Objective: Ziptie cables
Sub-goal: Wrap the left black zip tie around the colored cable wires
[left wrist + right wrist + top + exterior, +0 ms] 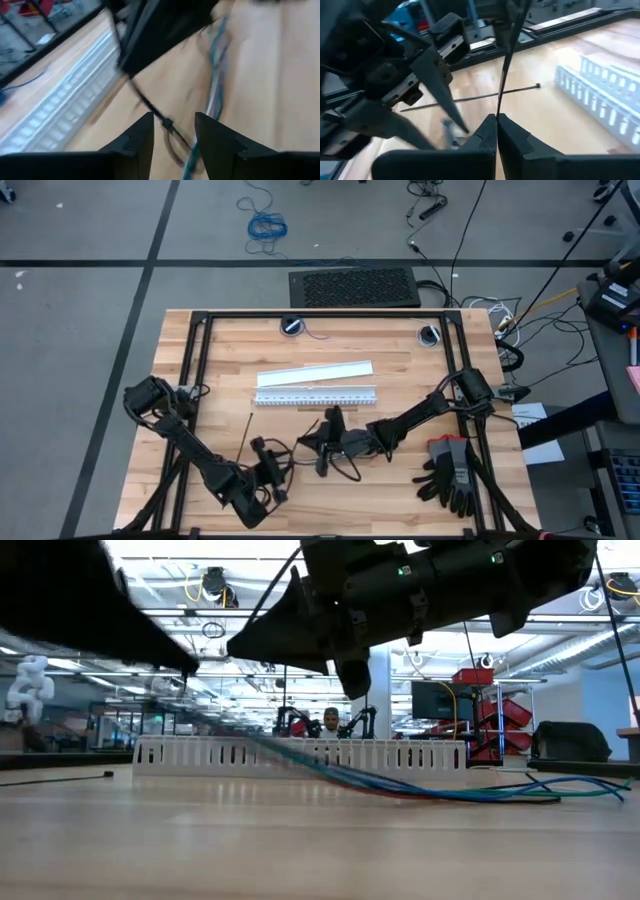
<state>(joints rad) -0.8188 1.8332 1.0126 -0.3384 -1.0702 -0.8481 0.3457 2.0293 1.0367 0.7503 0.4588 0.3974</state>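
The left arm reached in from the worktop's [400, 360] left edge. Its tool [172, 135] was spread, the two dark fingers [137, 142] apart, hovering over the near middle of the wood. Between those fingers, in the left wrist view, lay a thin black ziptie [152, 110] that curled into a loop around the cables [215, 75]; the fingers did not touch it.

A second ziptie [246, 434] lay free and straight on the worktop, left of centre, just beyond the left tool; in the low view it rested flat at the far left [60, 778], and in the right wrist view it crossed the wood behind the closed fingertips [470, 98].

The cables, thin blue, green and red wires, ran from under the two tools toward the right, lying low on the wood [470, 790].

Beyond them, across the middle of the worktop, sat the white slotted strip [316, 396], and farther still a plain white strip [314, 372], slightly tilted.

The right arm came in from the right edge. Its tool [497, 122] was pressed together, pinching the upright tail of the looped ziptie [506, 65] between its tips, close beside the left tool.

At the right near corner lay a pair of gloves [450, 472].
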